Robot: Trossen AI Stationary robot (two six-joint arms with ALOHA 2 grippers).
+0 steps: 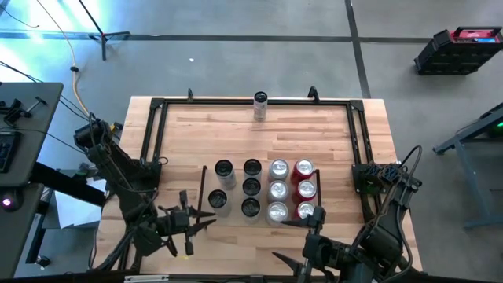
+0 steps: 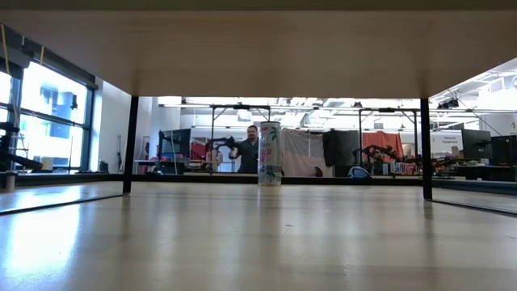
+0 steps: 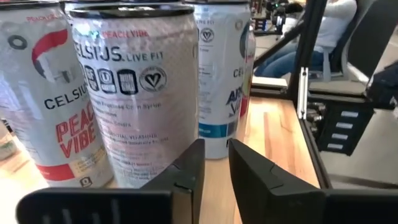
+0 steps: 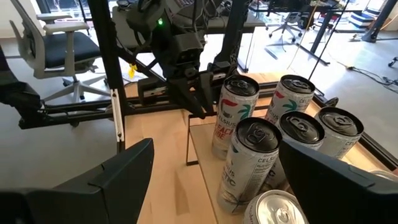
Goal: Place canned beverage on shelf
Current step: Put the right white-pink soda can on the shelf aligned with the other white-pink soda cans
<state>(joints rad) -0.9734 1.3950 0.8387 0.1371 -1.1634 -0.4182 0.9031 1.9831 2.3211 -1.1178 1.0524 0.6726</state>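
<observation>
Left gripper (image 1: 206,220) nearly closed, fingers (image 3: 186,171) empty, just beside front-left can (image 1: 218,201). Right gripper (image 1: 295,242) wide open, empty, near shelf (image 1: 202,182) front. Eleven cans in shelf: five dark-topped, three silver, three red. One lone can (image 1: 260,106) at far rail.

Cut off at the near edge of the high view: part of the right arm, most of its tool in view over the counter (image 1: 259,248). Half hidden behind the right arm's finger: the red can (image 1: 277,212) at the shelf's (image 1: 202,182) near end. Cropped at the top of the left wrist view: the Celsius can (image 3: 140,93) nearest the lens, rim barely showing; left tool (image 3: 214,168) with a narrow gap, grip on nothing discernible. Unreadably small in the low view: label on the lone can (image 2: 270,153); person (image 2: 250,149) behind it blurred, partly covered.
</observation>
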